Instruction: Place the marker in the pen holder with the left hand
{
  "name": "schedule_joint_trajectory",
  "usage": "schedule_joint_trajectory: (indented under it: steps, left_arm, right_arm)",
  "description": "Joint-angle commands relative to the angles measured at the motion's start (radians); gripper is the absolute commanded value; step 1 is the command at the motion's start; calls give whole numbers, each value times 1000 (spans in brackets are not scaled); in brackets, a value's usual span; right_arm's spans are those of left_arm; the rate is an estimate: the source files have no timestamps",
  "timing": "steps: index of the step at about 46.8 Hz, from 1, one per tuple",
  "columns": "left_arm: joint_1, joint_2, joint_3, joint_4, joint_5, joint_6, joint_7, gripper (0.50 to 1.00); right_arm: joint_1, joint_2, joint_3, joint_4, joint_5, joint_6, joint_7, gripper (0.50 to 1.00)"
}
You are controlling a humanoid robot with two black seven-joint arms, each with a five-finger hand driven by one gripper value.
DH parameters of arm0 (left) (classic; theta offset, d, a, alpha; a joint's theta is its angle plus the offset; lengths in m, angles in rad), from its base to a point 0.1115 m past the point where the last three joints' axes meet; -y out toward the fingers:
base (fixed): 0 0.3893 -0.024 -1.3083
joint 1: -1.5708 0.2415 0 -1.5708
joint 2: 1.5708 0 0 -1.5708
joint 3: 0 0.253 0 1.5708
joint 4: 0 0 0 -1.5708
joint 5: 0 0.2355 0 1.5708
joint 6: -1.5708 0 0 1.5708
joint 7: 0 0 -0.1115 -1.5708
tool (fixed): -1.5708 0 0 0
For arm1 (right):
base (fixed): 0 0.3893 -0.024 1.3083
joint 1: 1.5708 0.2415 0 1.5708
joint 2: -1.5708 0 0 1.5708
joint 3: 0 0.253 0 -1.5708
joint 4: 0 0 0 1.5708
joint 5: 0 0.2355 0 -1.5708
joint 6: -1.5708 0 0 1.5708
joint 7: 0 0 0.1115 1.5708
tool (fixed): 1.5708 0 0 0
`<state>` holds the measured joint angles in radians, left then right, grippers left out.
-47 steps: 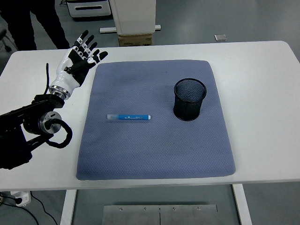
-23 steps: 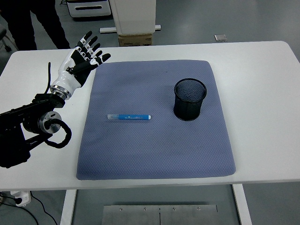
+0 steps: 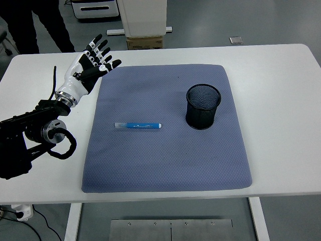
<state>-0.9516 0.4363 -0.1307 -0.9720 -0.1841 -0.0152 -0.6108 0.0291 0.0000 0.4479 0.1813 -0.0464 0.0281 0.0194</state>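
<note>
At the worktop's far left corner the left hand (image 3: pixel 89 63) hangs above the white table (image 3: pixel 278 80), its fingers (image 3: pixel 102 45) spread wide and holding nothing; its shell is white and black, on a black arm with a looped cable. A person's dark legs (image 3: pixel 30 22) stand beyond that corner. A blue-grey padded mat (image 3: pixel 165 165) with a fine dotted weave covers the worktop's middle. On it, left of centre, the marker (image 3: pixel 138 125) lies flat, a slim blue barrel with a clear cap, well apart from the hand. Toward the right, the pen holder (image 3: pixel 203 106), a round black mesh cup, stands upright; nothing shows inside it.
</note>
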Motion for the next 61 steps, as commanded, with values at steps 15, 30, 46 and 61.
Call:
schedule_joint_trajectory:
  steps: [15,30,46,61]
  left_arm:
    - [-26,6,29,-14,0,0,0,1000]
    - [-62,15,86,-16,2,0,0,1000]
    - [-138,30,189,-16,0,-48,0,1000]
    - [-269,44,385,-70,2,-51,0,1000]
  right_arm:
    - [0,0,0,1,0,1,0,1000]
    - [0,0,0,0,0,0,-1,1000]
    - [0,0,0,0,0,0,-1,1000]
    - [0,0,0,0,0,1,-1,1000]
